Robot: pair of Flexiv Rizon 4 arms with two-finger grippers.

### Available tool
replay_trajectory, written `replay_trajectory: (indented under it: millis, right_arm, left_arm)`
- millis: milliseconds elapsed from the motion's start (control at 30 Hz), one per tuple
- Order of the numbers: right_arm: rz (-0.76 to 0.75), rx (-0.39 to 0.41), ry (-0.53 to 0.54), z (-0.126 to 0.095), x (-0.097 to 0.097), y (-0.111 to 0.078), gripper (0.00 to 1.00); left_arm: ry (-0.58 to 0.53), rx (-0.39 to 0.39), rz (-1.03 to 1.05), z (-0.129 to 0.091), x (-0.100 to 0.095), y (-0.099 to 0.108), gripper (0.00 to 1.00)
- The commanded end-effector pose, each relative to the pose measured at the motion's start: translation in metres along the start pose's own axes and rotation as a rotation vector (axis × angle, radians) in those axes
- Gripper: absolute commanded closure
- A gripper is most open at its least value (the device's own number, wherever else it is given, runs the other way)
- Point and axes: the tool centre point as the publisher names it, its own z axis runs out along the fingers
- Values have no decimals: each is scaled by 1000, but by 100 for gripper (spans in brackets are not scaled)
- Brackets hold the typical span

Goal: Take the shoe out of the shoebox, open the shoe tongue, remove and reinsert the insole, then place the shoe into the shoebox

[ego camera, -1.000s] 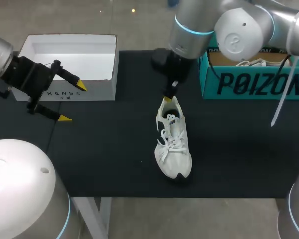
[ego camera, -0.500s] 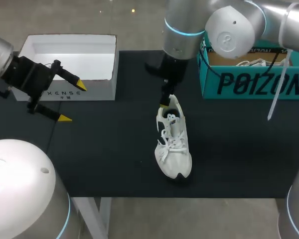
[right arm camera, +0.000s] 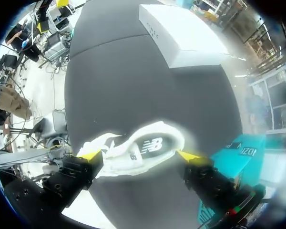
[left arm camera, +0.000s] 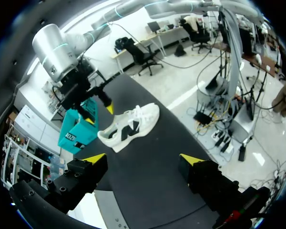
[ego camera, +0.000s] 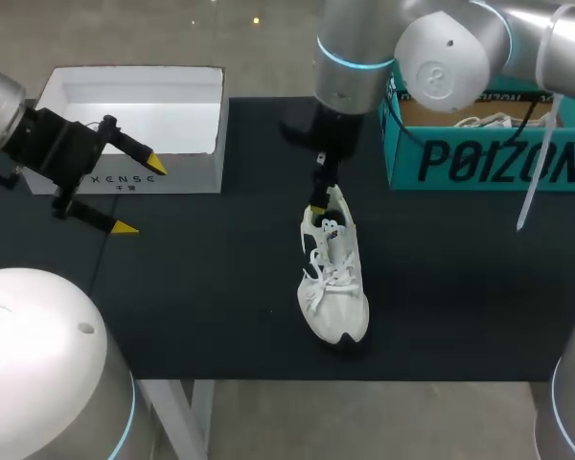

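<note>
While the shoe [ego camera: 333, 287] points toe toward you, heel away, your right jaws stand apart over its heel; left jaws gape well left of it.

White shoe [left arm camera: 128, 125] ahead of spread claw [left arm camera: 143, 157]

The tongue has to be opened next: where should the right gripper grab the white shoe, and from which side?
Probably the tongue by its top edge, from above: the shoe stands on its sole, opening upward, and the right gripper hangs open over its heel.
</note>
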Motion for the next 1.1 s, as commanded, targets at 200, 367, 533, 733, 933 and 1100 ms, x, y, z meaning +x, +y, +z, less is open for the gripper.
replay_trajectory:
  millis: [200, 367, 533, 733, 933, 1100]
  right_arm:
    - [-50, 19, 5, 22, -29, 9, 0]
    - [-48, 4, 54, 38, -44, 7, 0]
    - [-44, 7, 85, 52, -54, 2, 0]
    - [-45, 11, 92, 60, -60, -2, 0]
    - [-65, 2, 98, 63, -61, 1, 0]
    - [-88, 5, 98, 67, -59, 7, 0]
  left_arm:
    - [3, -4, 0, 0, 0, -1, 0]
    - [3, -4, 0, 0, 0, -1, 0]
    - [3, -4, 0, 0, 0, -1, 0]
    - [3, -4, 0, 0, 0, -1, 0]
    - [3, -4, 0, 0, 0, -1, 0]
    - [3, -4, 0, 0, 0, -1, 0]
